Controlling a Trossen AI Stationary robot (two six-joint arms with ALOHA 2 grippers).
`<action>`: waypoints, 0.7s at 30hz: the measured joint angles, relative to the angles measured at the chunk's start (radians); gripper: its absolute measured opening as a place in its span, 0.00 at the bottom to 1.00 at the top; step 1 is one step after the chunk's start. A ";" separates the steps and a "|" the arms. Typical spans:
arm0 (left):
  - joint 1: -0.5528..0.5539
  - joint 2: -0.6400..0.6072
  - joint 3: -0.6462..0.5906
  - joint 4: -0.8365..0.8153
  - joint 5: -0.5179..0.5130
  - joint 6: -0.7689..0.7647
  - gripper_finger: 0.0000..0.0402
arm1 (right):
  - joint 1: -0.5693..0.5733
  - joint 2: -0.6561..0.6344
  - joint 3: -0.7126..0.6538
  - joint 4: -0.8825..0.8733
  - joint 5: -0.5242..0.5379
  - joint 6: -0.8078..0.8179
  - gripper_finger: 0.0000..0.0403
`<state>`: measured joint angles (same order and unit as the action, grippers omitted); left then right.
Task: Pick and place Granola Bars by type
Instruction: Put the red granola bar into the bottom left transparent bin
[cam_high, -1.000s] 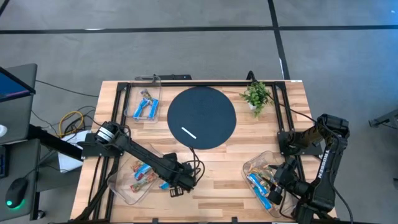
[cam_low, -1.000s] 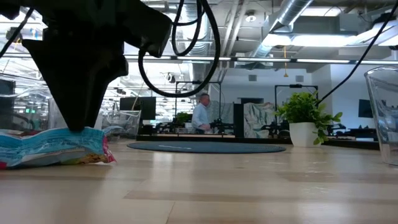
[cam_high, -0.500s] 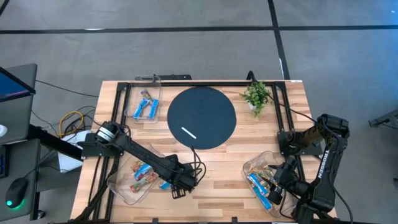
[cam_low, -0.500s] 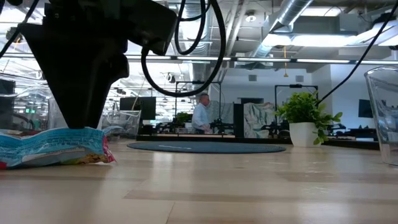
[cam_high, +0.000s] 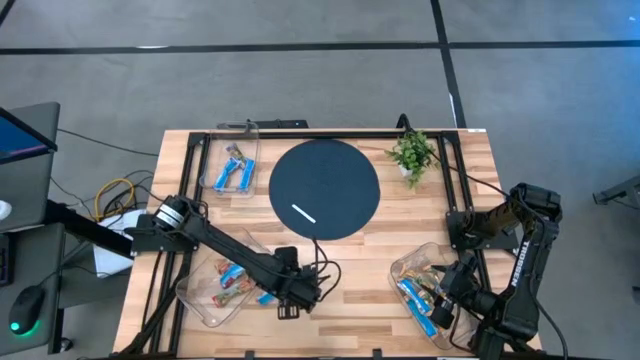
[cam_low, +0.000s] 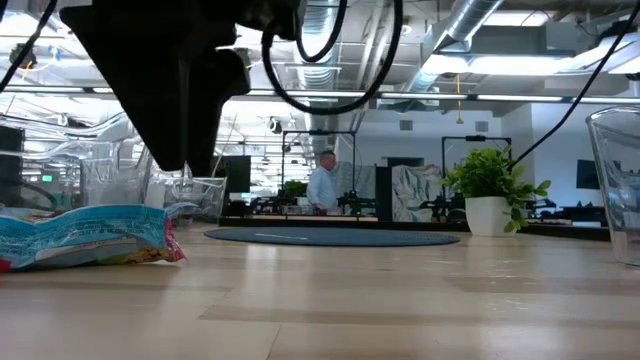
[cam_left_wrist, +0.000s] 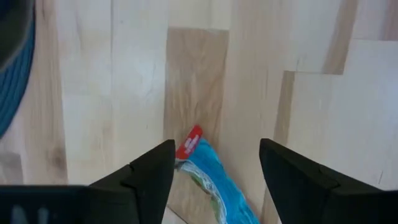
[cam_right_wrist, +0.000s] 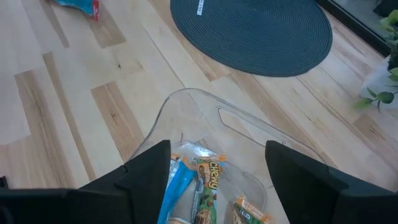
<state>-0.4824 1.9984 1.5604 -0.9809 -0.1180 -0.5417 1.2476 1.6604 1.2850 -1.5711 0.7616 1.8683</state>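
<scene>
Lifted off blue bar (cam_left_wrist: 208, 174) now: left gripper (cam_left_wrist: 214, 163) fingers spread, empty, bar flat on tabletop (cam_high: 380, 290) beside near-left tray (cam_high: 190, 300). Right gripper (cam_right_wrist: 217, 165) fingers open over near-right tray (cam_right_wrist: 186, 106) (holds several bars). Sorting partway; loose bar left.

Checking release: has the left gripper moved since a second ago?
Yes. In the high view the left gripper has shifted rightward, away from the near-left tray. The blue bar lies on the table, still below the open fingers.
</scene>
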 joint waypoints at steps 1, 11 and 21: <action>0.000 0.000 0.000 0.011 0.000 0.019 0.57 | 0.000 0.000 0.000 0.000 0.000 0.000 0.63; 0.006 0.114 -0.005 0.034 0.054 0.224 0.57 | -0.007 0.000 0.000 0.002 0.026 0.000 0.63; 0.008 0.123 0.027 -0.115 -0.013 0.216 0.57 | -0.007 0.000 0.000 0.000 0.026 0.008 0.63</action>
<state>-0.4747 2.1216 1.5875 -1.0954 -0.1315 -0.3256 1.2407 1.6604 1.2850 -1.5707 0.7876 1.8763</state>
